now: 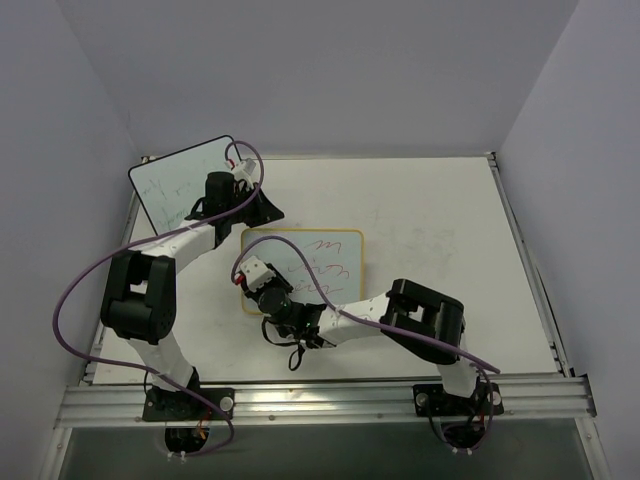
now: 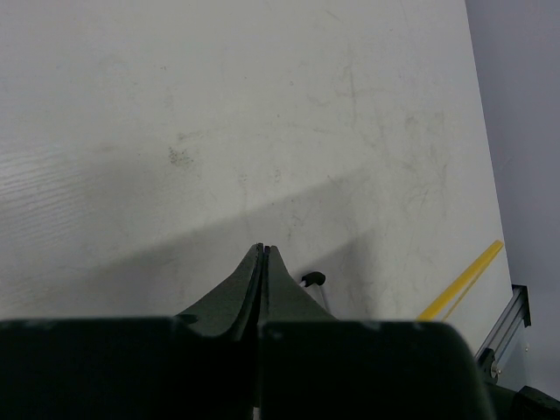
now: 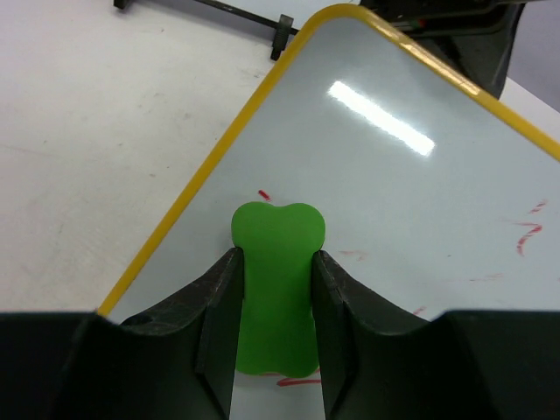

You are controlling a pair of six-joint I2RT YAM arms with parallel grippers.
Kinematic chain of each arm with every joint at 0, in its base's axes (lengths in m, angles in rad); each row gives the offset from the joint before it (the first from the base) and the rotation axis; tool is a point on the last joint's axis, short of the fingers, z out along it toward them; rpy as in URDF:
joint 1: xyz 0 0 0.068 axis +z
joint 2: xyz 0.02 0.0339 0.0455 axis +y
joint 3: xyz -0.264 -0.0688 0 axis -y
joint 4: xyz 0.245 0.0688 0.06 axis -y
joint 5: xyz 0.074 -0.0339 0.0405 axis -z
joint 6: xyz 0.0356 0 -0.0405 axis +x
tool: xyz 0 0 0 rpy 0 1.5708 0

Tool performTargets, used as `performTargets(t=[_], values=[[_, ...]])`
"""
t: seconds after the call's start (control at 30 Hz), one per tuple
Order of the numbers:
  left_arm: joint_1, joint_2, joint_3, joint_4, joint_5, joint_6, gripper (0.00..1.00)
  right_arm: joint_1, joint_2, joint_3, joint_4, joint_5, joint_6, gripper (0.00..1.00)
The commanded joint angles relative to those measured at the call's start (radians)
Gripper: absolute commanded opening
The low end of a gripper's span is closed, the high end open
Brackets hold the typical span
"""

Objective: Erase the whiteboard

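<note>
The whiteboard [image 1: 335, 285] with the yellow frame lies flat mid-table, with red scribbles [image 1: 325, 268] on it. In the right wrist view it [image 3: 394, 184] fills the right side, with faint red marks [image 3: 525, 229]. My right gripper [image 3: 275, 255] is shut on a green bone-shaped eraser [image 3: 276, 289] that rests on the board near its left edge. In the top view this gripper [image 1: 254, 286] sits over the board's left side and hides the eraser. My left gripper [image 2: 262, 248] is shut and empty, over the table just beyond the board's far left corner [image 1: 268, 209].
A black-framed whiteboard [image 1: 175, 180] stands tilted at the back left, behind the left arm. That whiteboard's lower edge, a black rod with clips, lies past the yellow board's corner. Side walls enclose the table; an aluminium rail [image 1: 320, 400] runs along the front.
</note>
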Motion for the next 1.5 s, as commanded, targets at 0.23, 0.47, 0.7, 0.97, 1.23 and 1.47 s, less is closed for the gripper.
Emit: performTargets(t=[0.23,0.47,0.7,0.97,1.23,1.47], values=[[-0.012,-0.005,0.015,0.033,0.029,0.018,0.02,0.011,0.038,0.024,0.024,0.040,-0.004,0.00],[-0.012,-0.005,0.014,0.033,0.031,0.019,0.02,-0.055,-0.020,-0.007,0.031,0.090,-0.024,0.00],[-0.012,-0.002,0.015,0.036,0.032,0.021,0.02,-0.130,-0.086,-0.056,0.045,0.120,-0.040,0.00],[-0.017,0.001,0.017,0.039,0.035,0.022,0.02,-0.136,-0.080,-0.053,0.045,0.095,-0.044,0.00],[-0.021,0.001,0.021,0.028,0.035,0.030,0.02,-0.078,0.000,0.027,0.018,0.032,-0.052,0.00],[-0.021,-0.006,0.023,0.016,0.032,0.039,0.02,-0.021,0.077,0.096,-0.007,0.018,-0.057,0.00]])
